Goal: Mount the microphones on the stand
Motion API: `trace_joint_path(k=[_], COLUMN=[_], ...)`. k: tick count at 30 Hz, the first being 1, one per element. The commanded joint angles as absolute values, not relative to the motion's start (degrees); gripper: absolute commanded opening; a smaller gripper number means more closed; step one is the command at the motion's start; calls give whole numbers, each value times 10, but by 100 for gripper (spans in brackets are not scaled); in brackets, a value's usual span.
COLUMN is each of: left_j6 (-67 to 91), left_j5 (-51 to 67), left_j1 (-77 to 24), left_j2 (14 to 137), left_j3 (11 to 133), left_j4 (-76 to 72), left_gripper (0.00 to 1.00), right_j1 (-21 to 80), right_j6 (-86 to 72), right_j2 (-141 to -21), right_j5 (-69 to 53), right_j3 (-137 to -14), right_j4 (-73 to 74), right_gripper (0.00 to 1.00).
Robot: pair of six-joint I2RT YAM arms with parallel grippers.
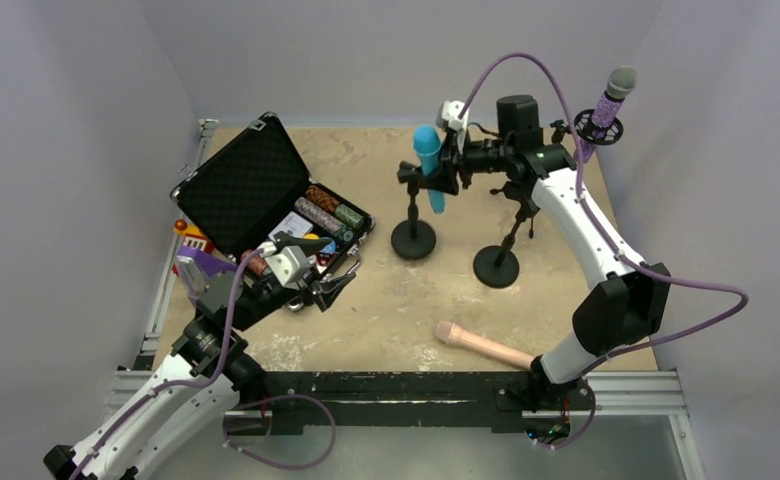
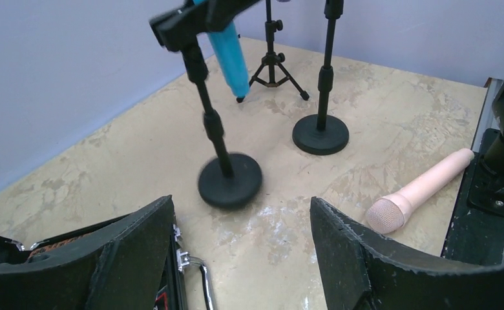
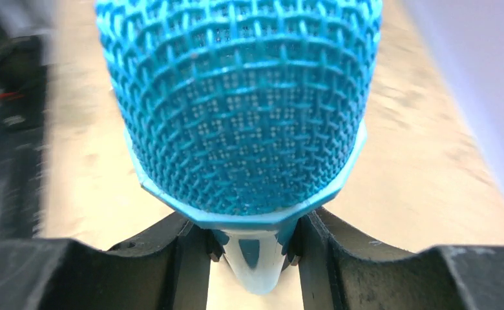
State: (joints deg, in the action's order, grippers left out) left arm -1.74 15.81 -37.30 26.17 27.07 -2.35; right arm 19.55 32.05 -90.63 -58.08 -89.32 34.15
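Nearby, the right gripper (image 3: 252, 242) pinches the bright-blue microphone (image 3: 236, 110) at its round-base stand (image 1: 413, 240); a second stand (image 1: 496, 266) crowds alongside; the left gripper (image 2: 240, 258) gapes wide, empty, beside the open case (image 1: 244, 185).

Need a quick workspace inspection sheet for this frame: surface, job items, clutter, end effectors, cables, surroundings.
surface: beige tabletop, scuffed white in patches.
job's things: blue microphone at the stand clip; purple microphone mounted far right; pink microphone lying loose.
clutter: open black case with poker chips.
end effectors: left end effector open, empty; right end effector flanks blue microphone's neck, grip unclear.
cables: purple cables looped along both arms.
surroundings: plain pale walls, metal frame rails around the table.
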Motion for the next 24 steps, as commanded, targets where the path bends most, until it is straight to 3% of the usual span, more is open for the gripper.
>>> trace_joint_path(k=[1, 8, 15, 16, 18, 22, 24], left_j6=[-15, -9, -7, -7, -5, 8, 25], left_j5=[138, 134, 135, 135, 136, 139, 146], left_j1=[-374, -374, -374, -374, -374, -374, -374], left_j2=[249, 249, 254, 255, 255, 253, 256], left_j3=[264, 261, 258, 260, 259, 262, 264], left_j4=[-12, -17, -26, -27, -29, -30, -34], left_gripper=[80, 80, 80, 80, 80, 81, 81], right_j1=[169, 169, 155, 154, 151, 140, 132], right_j6=[179, 99, 58, 57, 61, 76, 84], right_j2=[-913, -994, -1015, -1012, -997, -944, -912], right_j5=[-412, -244, -245, -250, -265, -287, -293], right_j3=[-944, -998, -996, -991, -973, -935, -914], right_j4=[85, 22, 5, 5, 4, 4, 4], right_gripper=[7, 3, 11, 15, 33, 77, 87])
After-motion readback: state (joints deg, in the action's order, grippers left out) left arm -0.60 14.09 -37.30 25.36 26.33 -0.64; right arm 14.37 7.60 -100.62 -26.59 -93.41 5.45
